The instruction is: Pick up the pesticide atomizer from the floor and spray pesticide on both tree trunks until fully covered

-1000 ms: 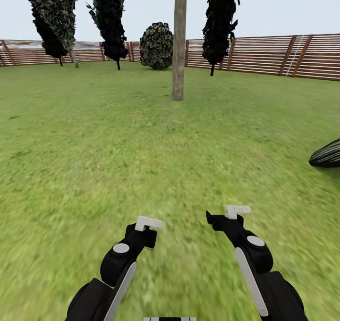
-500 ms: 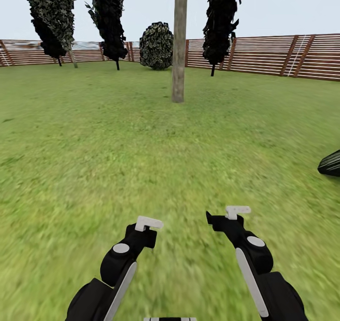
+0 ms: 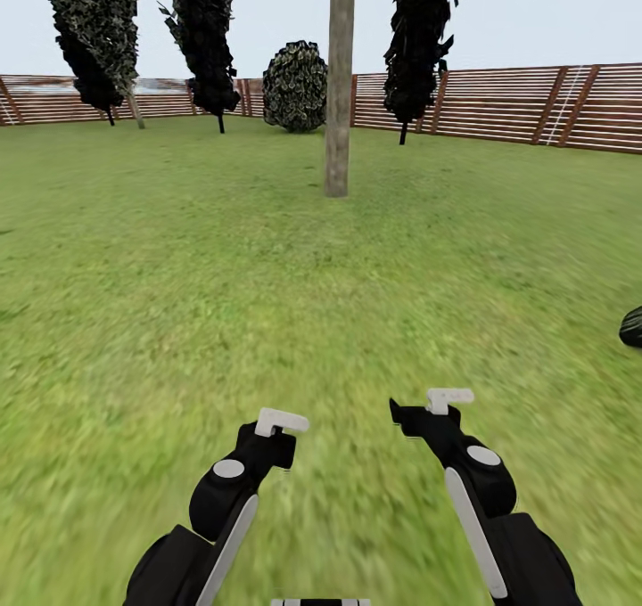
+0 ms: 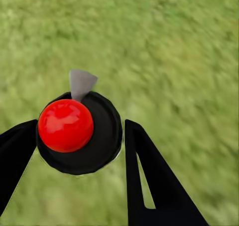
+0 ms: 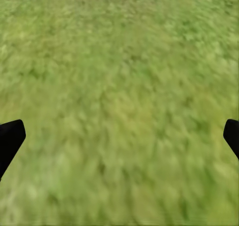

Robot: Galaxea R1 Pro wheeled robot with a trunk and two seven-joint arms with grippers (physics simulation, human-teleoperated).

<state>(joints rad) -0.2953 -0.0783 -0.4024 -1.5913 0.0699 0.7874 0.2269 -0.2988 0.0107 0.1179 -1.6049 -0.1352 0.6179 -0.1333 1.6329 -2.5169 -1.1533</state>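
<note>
In the left wrist view the pesticide atomizer [image 4: 102, 148], a round black body with a red ball on it and a pale grey tip, sits between my two black fingers. My left gripper [image 4: 79, 131] is shut on it. The head view shows that gripper [image 3: 282, 422] held low over the lawn. Beside it, my right gripper [image 3: 448, 399] is open, its fingers spread wide with only grass between them [image 5: 119, 136]. One tree trunk [image 3: 337, 80], a straight grey-brown column, rises from the grass straight ahead, several metres away, and its crown is cut off by the frame.
Green lawn [image 3: 178, 258] stretches all around. A brown slatted fence [image 3: 535, 102] closes the far side, with thin dark-leaved trees [image 3: 207, 31] and a round bush [image 3: 296, 86] before it. A dark striped plant [image 3: 633, 325] pokes in at the right edge.
The camera has moved forward: the trunk's base sits slightly lower in the picture and the dark plant has slid toward the right edge. Both arms keep the same pose.
</note>
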